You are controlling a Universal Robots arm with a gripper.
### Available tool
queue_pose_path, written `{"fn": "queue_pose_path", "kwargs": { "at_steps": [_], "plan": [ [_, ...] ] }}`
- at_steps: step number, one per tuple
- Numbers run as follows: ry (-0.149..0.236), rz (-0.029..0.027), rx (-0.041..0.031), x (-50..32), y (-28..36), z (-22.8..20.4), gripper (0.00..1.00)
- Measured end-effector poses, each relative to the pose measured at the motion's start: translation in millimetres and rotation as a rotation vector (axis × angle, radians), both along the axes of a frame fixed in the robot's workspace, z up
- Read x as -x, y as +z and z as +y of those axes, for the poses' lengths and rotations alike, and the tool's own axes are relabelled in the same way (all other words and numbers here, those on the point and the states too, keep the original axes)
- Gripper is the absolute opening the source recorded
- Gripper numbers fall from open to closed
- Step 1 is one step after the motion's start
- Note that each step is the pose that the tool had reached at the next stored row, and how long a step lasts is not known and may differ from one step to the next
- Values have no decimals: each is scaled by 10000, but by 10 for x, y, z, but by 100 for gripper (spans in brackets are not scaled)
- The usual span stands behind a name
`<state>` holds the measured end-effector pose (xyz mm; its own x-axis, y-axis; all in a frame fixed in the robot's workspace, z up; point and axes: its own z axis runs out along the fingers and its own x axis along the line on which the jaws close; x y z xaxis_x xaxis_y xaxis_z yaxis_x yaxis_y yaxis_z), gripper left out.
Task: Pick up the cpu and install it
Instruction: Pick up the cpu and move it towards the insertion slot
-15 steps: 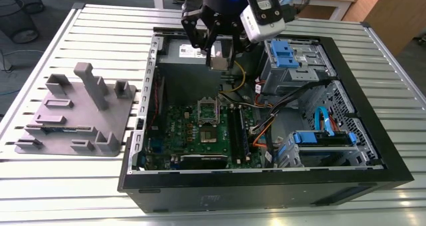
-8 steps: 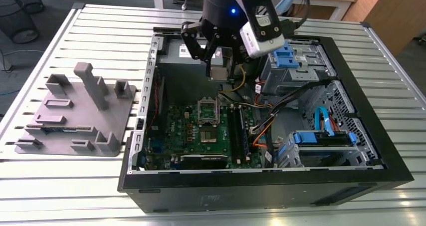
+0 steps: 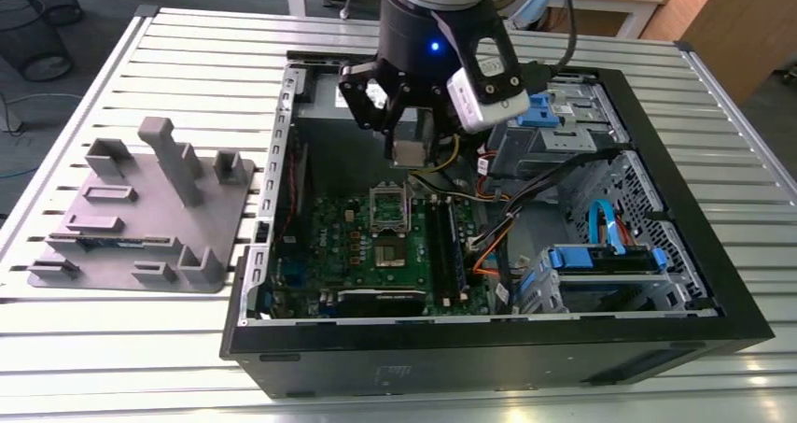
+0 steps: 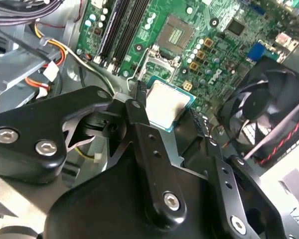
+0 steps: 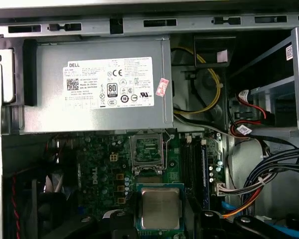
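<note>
**Chip clamped, hanging over the board**

Exterior view: the black gripper (image 3: 409, 150) hangs inside the open black metal computer case (image 3: 697, 246). It is clenched on the cpu (image 3: 412, 152), a small flat silver-topped square, above the far end of the green motherboard (image 3: 373, 255). A grey moulded plastic tray with upright posts (image 3: 137, 218) sits well apart, on the exterior view's left.

Second wrist view: black fingers (image 4: 137, 107) pinch the chip by opposite edges. The rectangular silver socket frame with its dark centre (image 4: 175, 32) lies beyond, apart from it.

First wrist view: the case also holds a boxy silver power supply (image 5: 89, 84) and bundled cables (image 5: 269, 169). Judging by the offset, the chip should stay level and square to the socket, with no force.
</note>
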<state>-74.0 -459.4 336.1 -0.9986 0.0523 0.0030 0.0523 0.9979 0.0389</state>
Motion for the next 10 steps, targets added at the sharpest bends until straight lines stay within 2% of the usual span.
{"fn": "queue_pose_path", "kwargs": {
  "at_steps": [10],
  "plan": [
    [0, 0, 0, 0, -183, -137, 47]
  ]
}}
